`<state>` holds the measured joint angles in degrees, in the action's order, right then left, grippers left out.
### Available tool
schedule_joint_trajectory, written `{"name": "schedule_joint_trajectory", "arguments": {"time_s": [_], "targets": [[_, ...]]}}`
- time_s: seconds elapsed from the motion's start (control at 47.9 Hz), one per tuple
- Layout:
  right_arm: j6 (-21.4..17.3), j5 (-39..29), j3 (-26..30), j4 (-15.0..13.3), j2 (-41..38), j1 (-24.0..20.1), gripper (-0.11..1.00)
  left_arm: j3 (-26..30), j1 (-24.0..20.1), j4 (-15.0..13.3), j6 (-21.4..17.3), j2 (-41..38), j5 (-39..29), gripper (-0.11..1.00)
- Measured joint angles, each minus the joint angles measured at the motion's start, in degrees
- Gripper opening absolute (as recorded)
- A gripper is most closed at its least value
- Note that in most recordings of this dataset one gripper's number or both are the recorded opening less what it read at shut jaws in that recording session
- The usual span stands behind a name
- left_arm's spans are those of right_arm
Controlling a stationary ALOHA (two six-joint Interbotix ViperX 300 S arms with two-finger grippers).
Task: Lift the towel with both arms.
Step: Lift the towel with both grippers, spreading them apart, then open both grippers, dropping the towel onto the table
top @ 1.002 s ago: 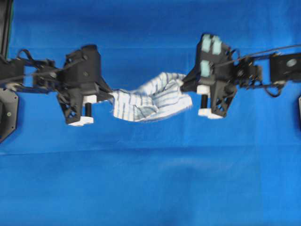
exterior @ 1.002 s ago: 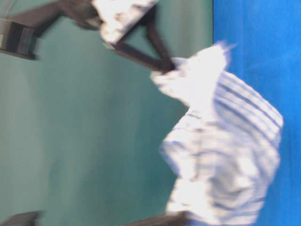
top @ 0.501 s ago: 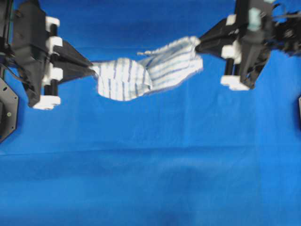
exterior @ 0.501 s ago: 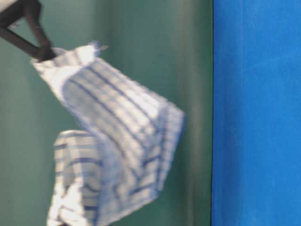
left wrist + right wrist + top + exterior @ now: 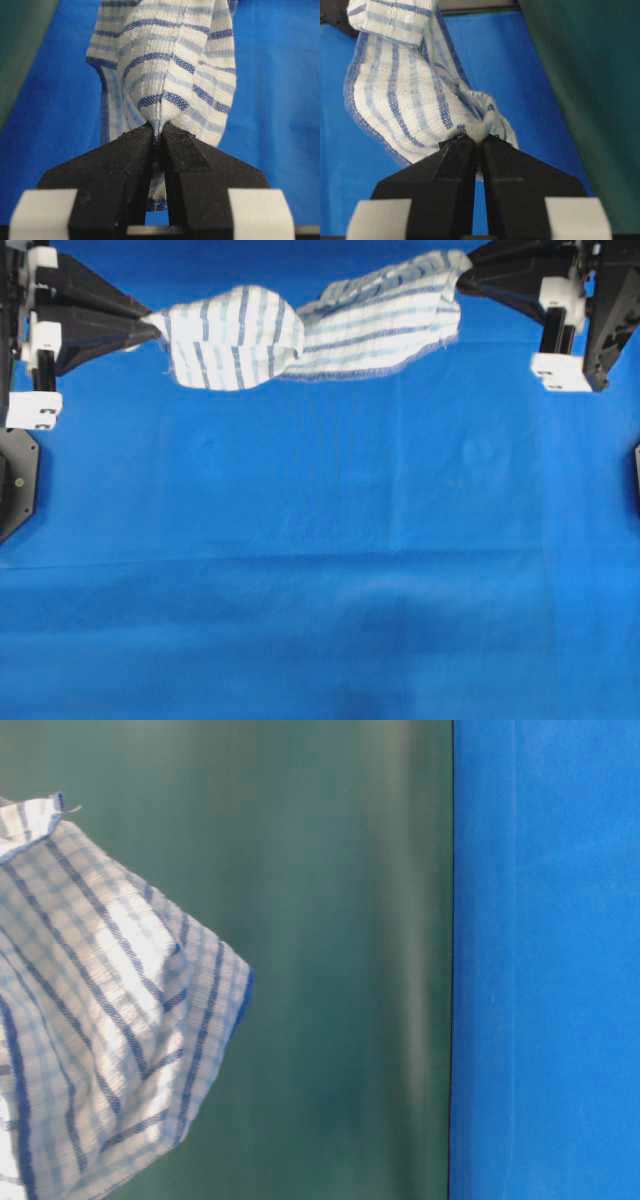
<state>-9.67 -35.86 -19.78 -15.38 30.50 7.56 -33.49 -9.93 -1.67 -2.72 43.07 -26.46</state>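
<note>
The towel, white with blue and grey check stripes, hangs stretched and twisted in the air between my two grippers, high above the blue table cloth. My left gripper is shut on its left end, and the left wrist view shows the gripper pinching the cloth. My right gripper is shut on its right end, and the right wrist view shows the gripper with the towel bunched at its tips. In the table-level view the towel fills the lower left corner.
A black mount sits at the left table edge and another black part at the right edge. A dark green wall stands behind the table.
Both grippers have risen and spread apart with the towel, carrying it from just above the cloth to high in the air. The towel is now pulled longer between them.
</note>
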Motion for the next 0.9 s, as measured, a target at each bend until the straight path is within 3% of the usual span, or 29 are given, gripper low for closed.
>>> {"name": "schedule_joint_trajectory", "arguments": {"time_s": [0.438, 0.501, 0.584, 0.689, 0.793, 0.898], "targets": [[0.3, -0.1, 0.2, 0.0, 0.0, 0.0, 0.05, 0.5, 0.1, 0.0, 0.5, -0.9, 0.7, 0.04], [0.3, -0.1, 0.2, 0.0, 0.0, 0.0, 0.19, 0.5, 0.6, 0.0, 0.5, -0.7, 1.0, 0.07], [0.3, -0.1, 0.2, 0.0, -0.1, 0.0, 0.44, 0.5, 1.3, 0.1, 0.3, -0.6, 1.1, 0.25], [0.4, -0.1, 0.2, -0.4, 0.0, 0.0, 0.67, 0.5, 1.7, 0.0, 0.5, -0.9, 1.1, 0.58], [0.4, 0.0, 0.2, -0.9, 0.0, 0.0, 0.67, 0.5, 1.7, 0.1, 0.3, -1.1, 1.0, 0.85], [0.3, 0.0, 0.3, -1.0, 0.0, 0.0, 0.68, 0.5, 1.7, 0.1, 0.2, -1.1, 0.6, 0.94]]}}
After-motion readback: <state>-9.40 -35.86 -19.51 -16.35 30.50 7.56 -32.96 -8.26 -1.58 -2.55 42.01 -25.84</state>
